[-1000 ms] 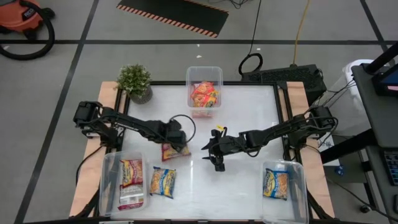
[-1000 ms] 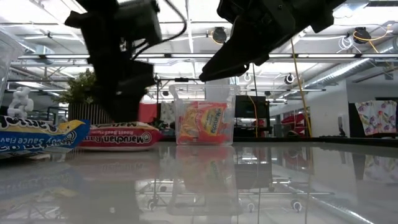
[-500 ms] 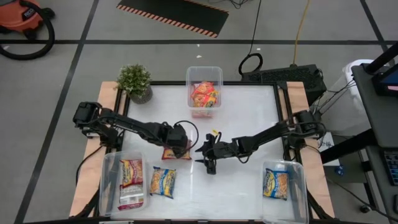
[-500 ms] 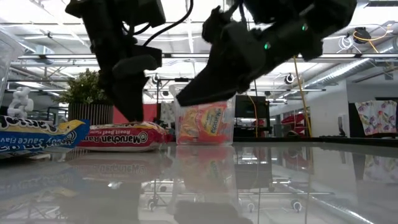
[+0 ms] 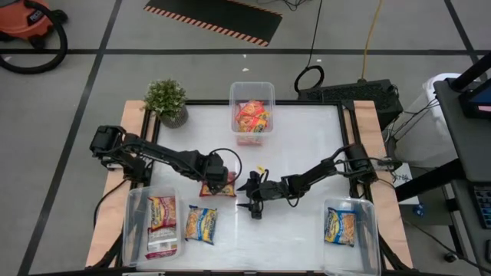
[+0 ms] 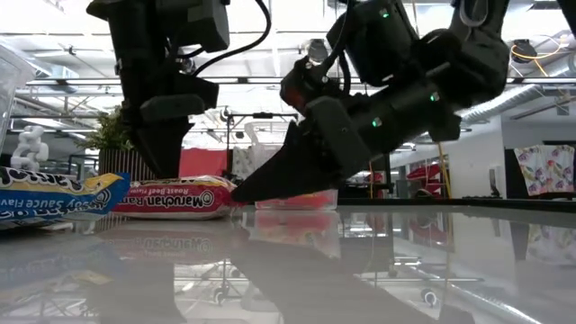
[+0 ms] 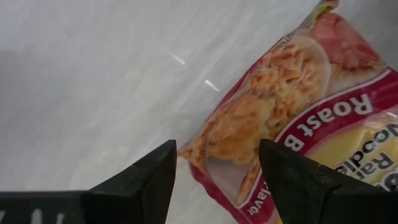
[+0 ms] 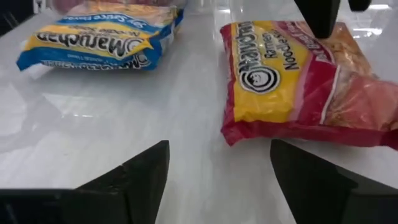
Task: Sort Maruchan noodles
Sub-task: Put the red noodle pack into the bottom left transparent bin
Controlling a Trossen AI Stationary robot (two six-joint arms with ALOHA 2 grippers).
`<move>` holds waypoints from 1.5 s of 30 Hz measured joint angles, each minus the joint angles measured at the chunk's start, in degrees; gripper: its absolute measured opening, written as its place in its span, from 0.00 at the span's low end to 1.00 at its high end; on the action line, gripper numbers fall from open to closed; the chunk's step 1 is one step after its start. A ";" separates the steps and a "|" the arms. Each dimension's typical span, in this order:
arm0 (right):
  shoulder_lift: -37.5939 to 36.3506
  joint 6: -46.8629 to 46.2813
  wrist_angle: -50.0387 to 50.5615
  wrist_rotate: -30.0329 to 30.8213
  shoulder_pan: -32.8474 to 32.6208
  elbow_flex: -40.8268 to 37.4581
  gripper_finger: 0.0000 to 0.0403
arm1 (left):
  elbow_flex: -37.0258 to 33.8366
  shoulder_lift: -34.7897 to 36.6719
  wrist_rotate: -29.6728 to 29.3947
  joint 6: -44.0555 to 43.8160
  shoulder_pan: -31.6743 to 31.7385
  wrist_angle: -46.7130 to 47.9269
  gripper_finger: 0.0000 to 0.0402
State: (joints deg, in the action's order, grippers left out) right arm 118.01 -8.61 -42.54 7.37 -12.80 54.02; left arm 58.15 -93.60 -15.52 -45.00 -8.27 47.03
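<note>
A red Maruchan packet (image 5: 217, 188) lies flat near the table's middle, and its label shows in the low view (image 6: 180, 195). My left gripper (image 5: 219, 179) stands over it, open; in the left wrist view (image 7: 217, 180) its fingers straddle one corner of the packet (image 7: 292, 118). I cannot tell whether they touch it. My right gripper (image 5: 250, 198) is open and low over the table, just right of that packet (image 8: 298, 93), pointing at it. A yellow-blue packet (image 5: 201, 224) lies nearer the front edge.
A clear bin (image 5: 151, 222) at the front left holds red packets. A bin (image 5: 252, 115) at the far middle holds red-orange ones, and a bin (image 5: 349, 226) at the front right holds a yellow-blue one. A potted plant (image 5: 166, 102) stands at the far left corner.
My right gripper has moved toward the table's left, come down and tipped lower, ending close to the red packet. My left gripper has stayed over that packet and shifted slightly toward the near edge. The red packet has turned slightly; the other packets have stayed where they were.
</note>
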 joint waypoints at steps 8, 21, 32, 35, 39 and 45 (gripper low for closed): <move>5.55 -1.91 -0.15 -2.72 1.34 4.75 0.59 | 0.02 0.00 0.03 -1.72 -0.95 -0.58 0.58; 6.02 -3.18 1.20 -3.25 3.55 6.36 0.36 | 0.02 0.00 -1.04 -3.73 -4.54 -4.62 0.58; 6.02 -3.85 1.31 -3.17 5.70 6.31 0.06 | 0.02 0.00 -2.55 -2.88 -6.95 -5.76 0.58; 5.98 -2.68 1.64 -3.23 6.30 6.29 0.01 | 0.02 0.00 -2.57 -2.60 -6.97 -5.81 0.58; 4.31 -0.58 5.11 -3.05 7.11 6.29 0.01 | 0.02 0.00 -2.96 -1.36 -6.93 -7.96 0.58; -0.27 5.38 13.79 -2.69 7.22 6.25 0.00 | 0.02 0.00 -2.96 2.35 -6.93 -12.07 0.58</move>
State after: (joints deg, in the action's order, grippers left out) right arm 117.74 -3.23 -28.75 4.68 -5.58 60.27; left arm 58.17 -93.60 -18.48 -42.65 -15.20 34.96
